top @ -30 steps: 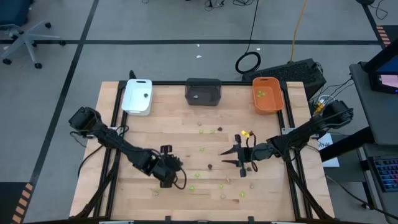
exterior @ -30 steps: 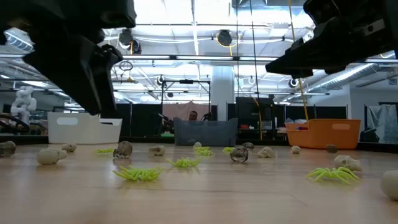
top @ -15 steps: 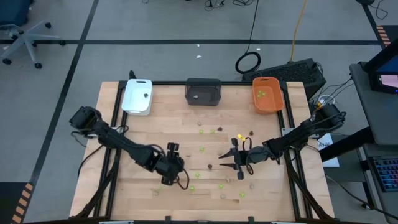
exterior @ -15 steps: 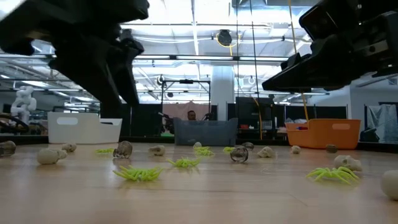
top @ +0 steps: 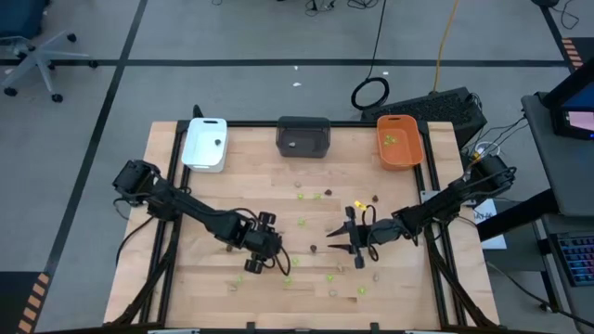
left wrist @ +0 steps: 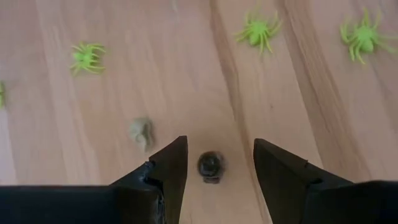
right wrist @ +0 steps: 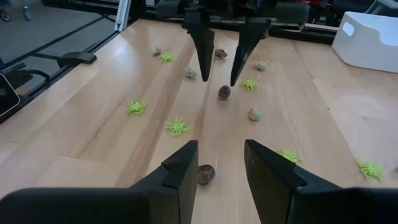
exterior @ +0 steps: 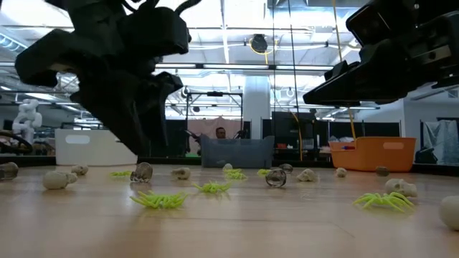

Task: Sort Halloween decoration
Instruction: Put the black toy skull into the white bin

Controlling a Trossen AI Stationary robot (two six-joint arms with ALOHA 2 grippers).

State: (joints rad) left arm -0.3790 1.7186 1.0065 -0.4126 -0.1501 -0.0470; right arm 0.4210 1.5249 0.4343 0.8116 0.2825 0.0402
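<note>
Movement belongs to the left arm: within the last second the left gripper (left wrist: pixel 217 148) has swung in from the left side toward the table's middle, well in front of the dark grey tray (top: pixel 303 136), and now hangs with fingers spread and empty over a dark brown piece (left wrist: pixel 211 167) lying on the wood. That looks like lining up a pick. The right gripper (right wrist: pixel 221 150), also in front of that tray and to its right, has barely shifted; it is parted and empty. Lime spiders (left wrist: pixel 258 30) and beige pieces (left wrist: pixel 142 132) lie unsorted around
</note>
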